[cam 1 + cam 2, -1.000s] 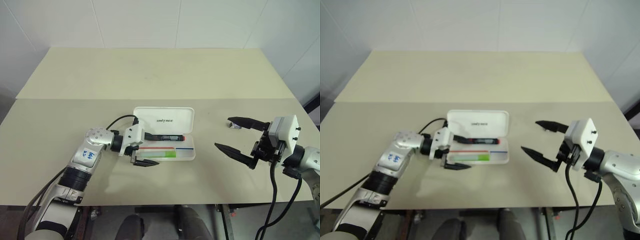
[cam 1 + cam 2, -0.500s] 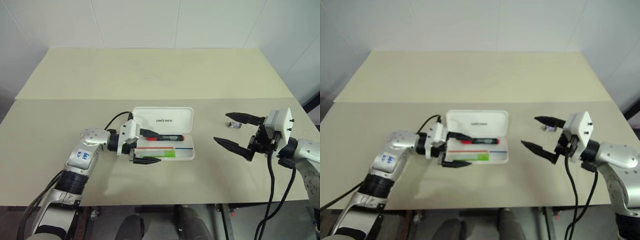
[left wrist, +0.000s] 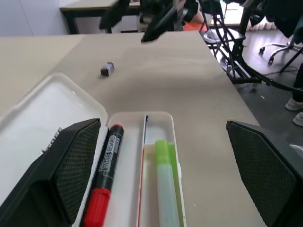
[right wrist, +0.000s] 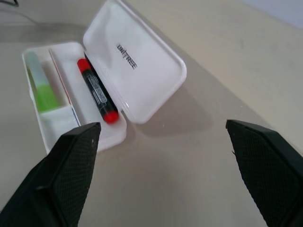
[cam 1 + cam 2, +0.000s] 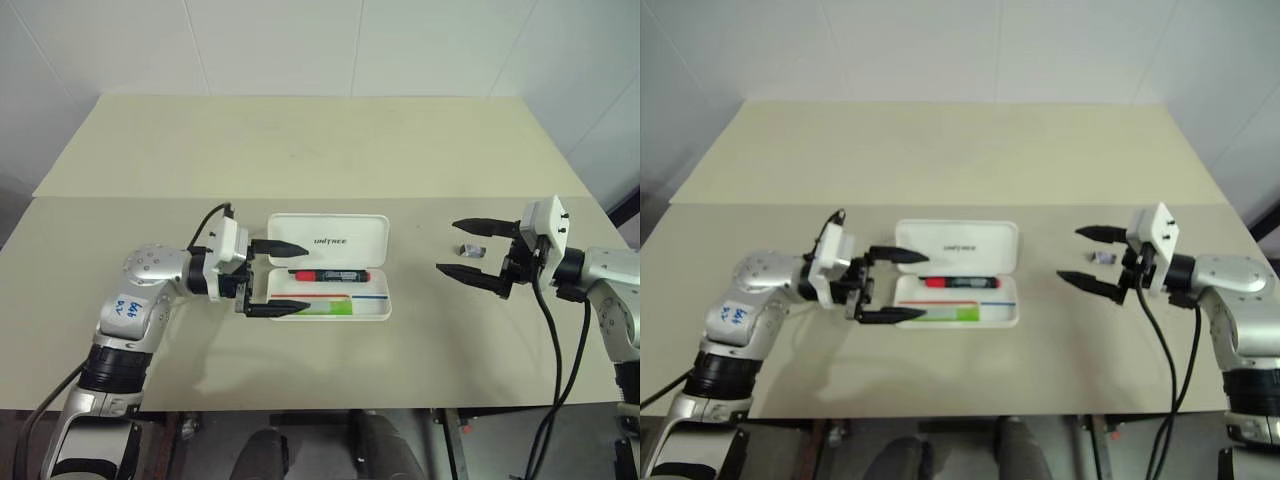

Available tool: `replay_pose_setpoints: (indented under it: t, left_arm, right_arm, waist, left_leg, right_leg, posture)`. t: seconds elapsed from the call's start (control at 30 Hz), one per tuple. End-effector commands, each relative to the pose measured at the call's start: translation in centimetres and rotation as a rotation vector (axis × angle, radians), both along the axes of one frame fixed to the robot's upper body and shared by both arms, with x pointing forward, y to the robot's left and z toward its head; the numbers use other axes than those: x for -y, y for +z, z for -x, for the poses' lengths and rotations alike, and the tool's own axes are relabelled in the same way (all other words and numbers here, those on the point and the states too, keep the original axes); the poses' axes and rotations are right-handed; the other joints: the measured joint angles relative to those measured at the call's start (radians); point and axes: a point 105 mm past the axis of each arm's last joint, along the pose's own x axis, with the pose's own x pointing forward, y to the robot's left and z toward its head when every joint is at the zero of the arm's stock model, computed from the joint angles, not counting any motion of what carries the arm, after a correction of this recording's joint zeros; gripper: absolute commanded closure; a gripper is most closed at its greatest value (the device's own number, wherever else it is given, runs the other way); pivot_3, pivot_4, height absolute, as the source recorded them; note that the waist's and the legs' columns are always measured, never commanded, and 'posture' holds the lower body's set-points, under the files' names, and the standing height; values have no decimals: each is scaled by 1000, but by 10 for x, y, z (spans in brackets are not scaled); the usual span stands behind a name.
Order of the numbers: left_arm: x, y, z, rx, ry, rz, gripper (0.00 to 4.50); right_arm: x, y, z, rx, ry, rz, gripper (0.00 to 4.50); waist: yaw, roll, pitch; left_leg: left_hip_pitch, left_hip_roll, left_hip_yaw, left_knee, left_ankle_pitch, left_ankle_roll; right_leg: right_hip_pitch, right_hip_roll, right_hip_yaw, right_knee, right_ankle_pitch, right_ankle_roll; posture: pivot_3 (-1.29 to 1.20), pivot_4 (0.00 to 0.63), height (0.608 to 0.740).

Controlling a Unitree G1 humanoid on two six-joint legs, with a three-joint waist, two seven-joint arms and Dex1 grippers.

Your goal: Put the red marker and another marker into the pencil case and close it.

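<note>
Head view: my left gripper (image 5: 277, 277) has pulled back off the pencil case (image 5: 330, 268), jaws spread, empty. Left wrist: red marker (image 3: 105, 176) and green highlighter (image 3: 163, 189) sit inside. Right wrist: right gripper (image 4: 161, 163) gapes empty; a careless lid push could skid the case

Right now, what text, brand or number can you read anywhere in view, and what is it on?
"UNITREE": inside the open lid of the pencil case.
Label on the red marker barrel: print too small to read.
Blue handwritten marks on a sticker on the left arm: not legible.
</note>
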Motion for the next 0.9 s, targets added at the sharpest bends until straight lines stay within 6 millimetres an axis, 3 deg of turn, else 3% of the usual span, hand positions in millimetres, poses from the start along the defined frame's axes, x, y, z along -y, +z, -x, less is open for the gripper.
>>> replay_pose_setpoints:
  t: [0.03,0.17,0.43,0.7,0.9]
  left_arm:
    - [-2,39,5,101,-20,49,33]
    - [0,53,7,113,-24,80,33]
    - [1,72,19,108,-47,111,33]
    - [0,73,23,124,-23,106,33]
    - [-3,71,28,126,6,96,33]
  right_arm:
    - [28,6,-13,-1,-17,113,0]
    - [43,0,-25,-40,-23,175,0]
    - [45,-18,-45,-104,-37,273,0]
    - [38,-26,-62,-107,-87,317,0]
    - [45,-33,-65,-132,-144,370,0]
  waist:
    - [-1,1,1]
    - [-3,2,1]
    - [-12,2,1]
    - [-23,4,2]
    - [-29,4,2]
  left_leg:
    - [0,0,0,1,0,0]
    - [0,0,1,0,0,0]
    - [-1,1,3,-1,0,0]
    - [-1,0,3,-1,1,-2]
    - [-1,1,3,-1,1,-2]
  right_leg:
    - [0,0,0,0,0,0]
    - [0,0,0,-1,0,0]
    - [-1,0,2,1,1,1]
    - [-1,0,2,1,1,1]
    - [-1,0,2,1,1,1]
  posture:
    - [0,150,740]
    - [0,150,740]
    - [0,150,740]
    - [0,150,740]
    - [0,150,740]
